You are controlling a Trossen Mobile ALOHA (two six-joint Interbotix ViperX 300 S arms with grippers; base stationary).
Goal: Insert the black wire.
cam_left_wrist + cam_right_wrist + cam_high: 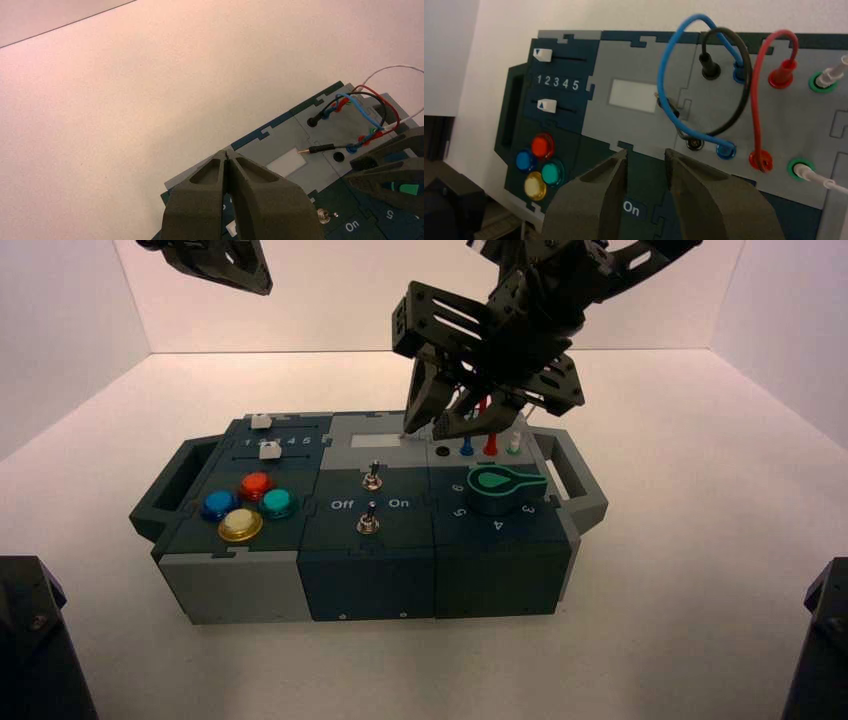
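Note:
The black wire loops over the grey panel at the back of the box. One black plug stands in the far black socket. The other plug lies loose on the panel with its pin bare, a short way from the empty black socket. The left wrist view shows the same loose plug beside the empty socket. My right gripper hangs open just above the panel, close to the loose plug, with nothing between its fingers; the high view shows the right gripper there too. My left gripper is shut and empty.
The blue wire, red wire and white wire are plugged in beside the black one. Toggle switches, a green knob, coloured buttons and two sliders fill the rest of the box. The left arm is parked high, back left.

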